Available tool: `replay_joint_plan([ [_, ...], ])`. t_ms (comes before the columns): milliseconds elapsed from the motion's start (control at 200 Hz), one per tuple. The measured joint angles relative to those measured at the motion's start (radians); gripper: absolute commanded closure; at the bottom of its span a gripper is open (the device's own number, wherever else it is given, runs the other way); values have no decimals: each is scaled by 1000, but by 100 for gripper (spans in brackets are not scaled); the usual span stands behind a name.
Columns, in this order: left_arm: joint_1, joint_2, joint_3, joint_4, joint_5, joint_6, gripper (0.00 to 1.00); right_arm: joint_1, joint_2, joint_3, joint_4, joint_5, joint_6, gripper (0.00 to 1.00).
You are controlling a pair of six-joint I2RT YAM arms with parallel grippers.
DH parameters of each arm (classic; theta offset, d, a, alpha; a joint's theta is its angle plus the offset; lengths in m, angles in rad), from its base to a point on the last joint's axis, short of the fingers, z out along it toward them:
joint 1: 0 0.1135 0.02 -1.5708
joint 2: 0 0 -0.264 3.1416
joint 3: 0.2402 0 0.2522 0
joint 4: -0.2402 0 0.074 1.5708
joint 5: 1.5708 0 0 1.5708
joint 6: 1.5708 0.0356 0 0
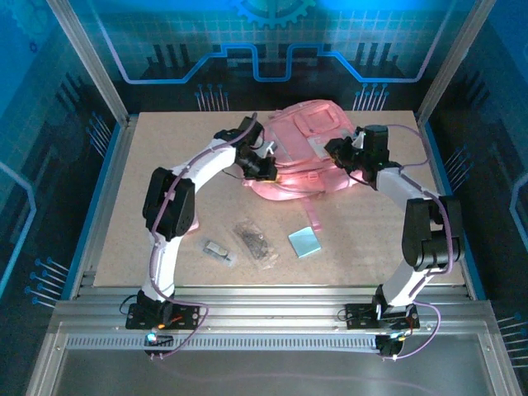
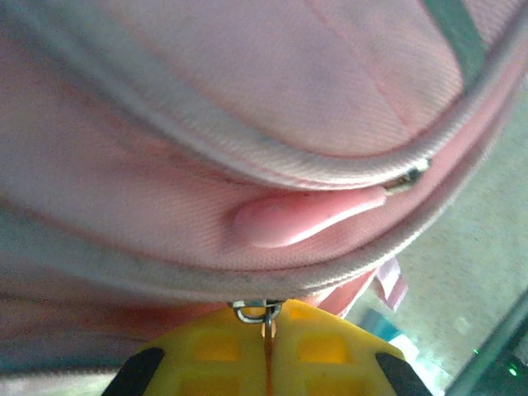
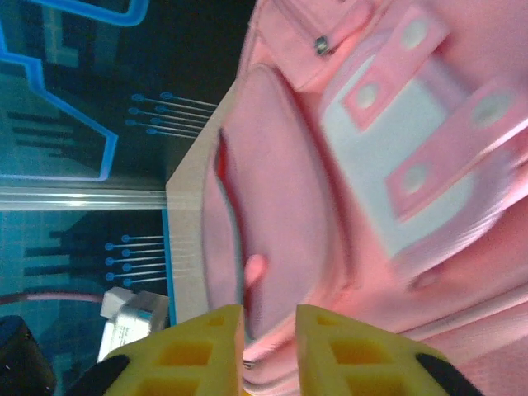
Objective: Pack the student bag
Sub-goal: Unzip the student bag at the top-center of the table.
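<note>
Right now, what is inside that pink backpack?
The pink backpack shows only a narrow slit with a dark reddish strip inside. Its fabric covers everything else, so whether it holds anything cannot be told.

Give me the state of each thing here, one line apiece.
student bag: lying flat, gap showing along one zip.
left gripper: shut on a metal zip ring.
right gripper: partly open at the bag's edge.
blue pad: flat on table, unpacked.
clear packets: on table, unpacked.
</note>
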Motion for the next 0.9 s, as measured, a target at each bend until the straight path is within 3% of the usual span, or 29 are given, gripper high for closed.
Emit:
replay_joint_plan([
  [100, -63, 11, 45, 7, 31, -35, 100, 11, -53, -19, -26, -16, -4, 38],
  [195, -110, 27, 103, 26, 58, -69, 100, 18, -109, -48, -63, -37, 3, 31],
  [395, -169, 51, 188, 23, 75, -100, 100, 24, -138, -119, -88, -46, 29, 28],
  [780, -176, 78, 191, -21, 57, -101, 100, 23, -102, -172, -60, -64, 68, 29],
  [901, -177, 81, 191, -32, 52, -79, 100, 11, -146, -193, -142, -69, 21, 28],
])
